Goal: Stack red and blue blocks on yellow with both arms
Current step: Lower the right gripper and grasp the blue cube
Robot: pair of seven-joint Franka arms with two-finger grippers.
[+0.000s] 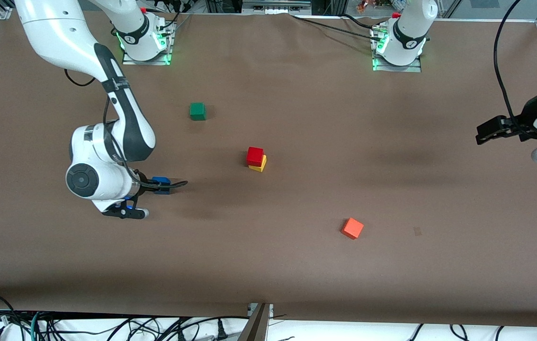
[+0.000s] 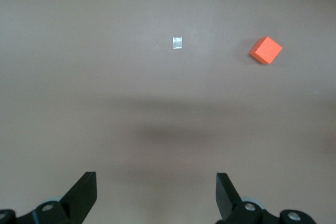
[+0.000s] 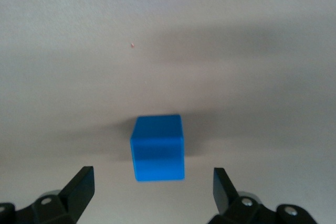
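We see the right gripper spread wide over the matte blue block, which the arm half hides from the front. The red block covers most of the yellow cube mid-table. Our left gripper waits open at its table end, partly cut off.

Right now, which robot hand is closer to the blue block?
The right one. The right gripper is open above the blue cube, not yet lowered around it. The left gripper, open too, waits at the left arm's end of the table.
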